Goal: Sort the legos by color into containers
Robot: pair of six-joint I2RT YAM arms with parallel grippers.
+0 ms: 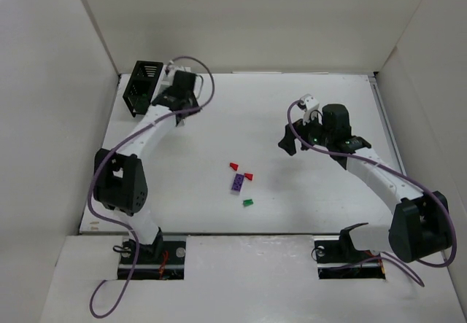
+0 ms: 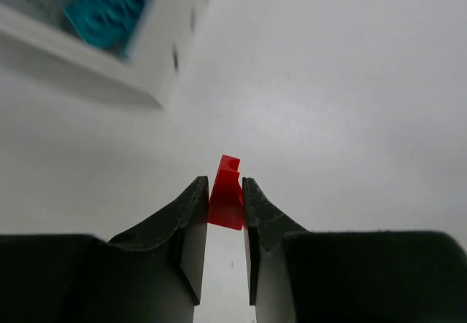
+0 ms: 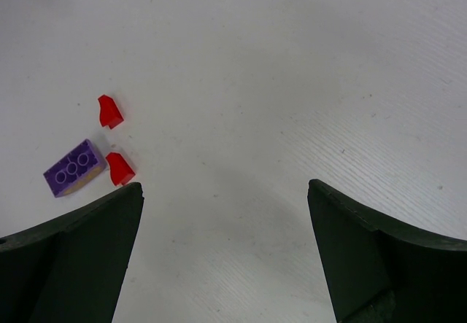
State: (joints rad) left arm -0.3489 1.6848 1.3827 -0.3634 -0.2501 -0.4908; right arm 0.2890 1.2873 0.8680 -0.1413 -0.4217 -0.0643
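The left pincer [image 2: 225,205] is clamped on a red wedge [image 2: 227,190], with the white bin [image 2: 149,53] of teal bricks [image 2: 102,6] at upper left. Hold the squeeze steady and centre the wedge over its matching bin before releasing. The right pincer [image 3: 225,192] gapes wide and empty above the bench [image 3: 292,60].

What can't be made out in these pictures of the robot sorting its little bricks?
- Left wrist view: the white container is blurred and cut off by the top and left edges. The teal brick inside it is only a smear.
- Left wrist view: the red brick is partly hidden between the fingers of the left pincer.
- Top view: the green piece is too small to tell its shape.
- Top view: the black container is too dark inside to see any contents.
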